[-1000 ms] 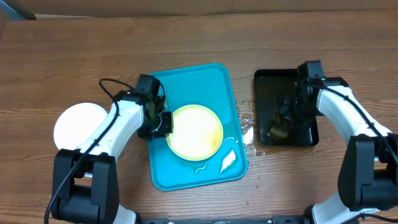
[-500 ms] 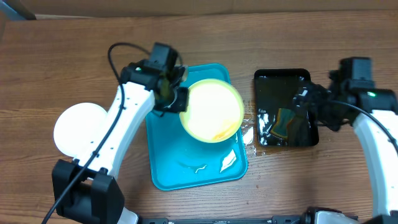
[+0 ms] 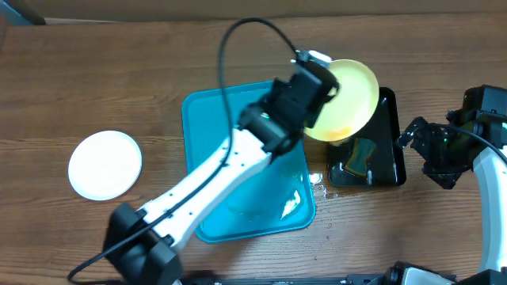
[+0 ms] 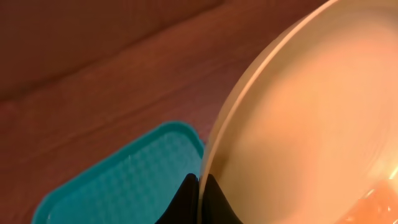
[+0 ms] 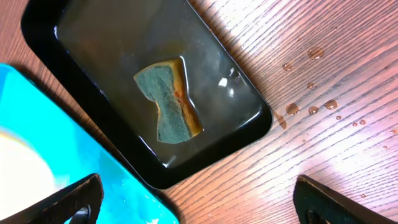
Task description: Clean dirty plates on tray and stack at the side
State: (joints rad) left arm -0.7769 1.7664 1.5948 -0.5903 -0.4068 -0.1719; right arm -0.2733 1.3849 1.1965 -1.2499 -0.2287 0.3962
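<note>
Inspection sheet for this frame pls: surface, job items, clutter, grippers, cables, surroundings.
Surface: wooden table, water droplets beside the black tray.
Job's things: yellow plate held tilted over the black tray, orange smear at its low edge; white plate flat on the table at left; turquoise tray holds no plates, only water with white glare.
Clutter: black tray with water and a sponge.
Grippers: left gripper jaws shut on the yellow plate's rim; right gripper jaws open, empty.
Cables: black cable loops above the left arm.
Surroundings: nothing seen.
</note>
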